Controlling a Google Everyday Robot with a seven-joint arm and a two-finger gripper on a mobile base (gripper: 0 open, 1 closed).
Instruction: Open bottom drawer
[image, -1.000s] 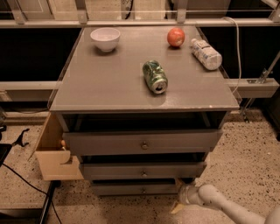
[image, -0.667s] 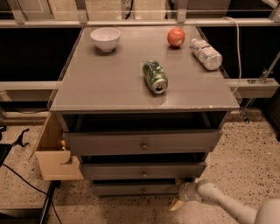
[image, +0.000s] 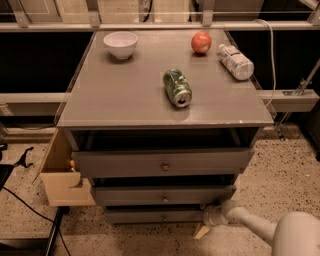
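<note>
The gripper (image: 209, 216) is low at the right, at the right end of the bottom drawer (image: 150, 216). Its pale arm (image: 250, 222) comes in from the lower right corner. The tip seems to touch the end of the drawer front, and the claw is spread and holds nothing.

The bottom drawer is the lowest and slimmest front of the grey cabinet (image: 125, 100), just above the speckled floor (image: 280, 175). It has one small round knob (image: 164, 217) in the middle, well apart from the gripper.

There are three drawers, with one knob each. The middle drawer (image: 162, 195) is over the bottom one and the top drawer (image: 162, 162) is the widest, so each front stands a little more forward than the one below.

On the top there are four things, one of each: one white bowl (image: 120, 44) at the back left, one red apple (image: 201, 42) at the back right, one bottle (image: 236, 61) lying just beside it, and one green can (image: 177, 87) lying on its side near the middle.

One wooden box (image: 62, 185) stands against the left side of the cabinet.
</note>
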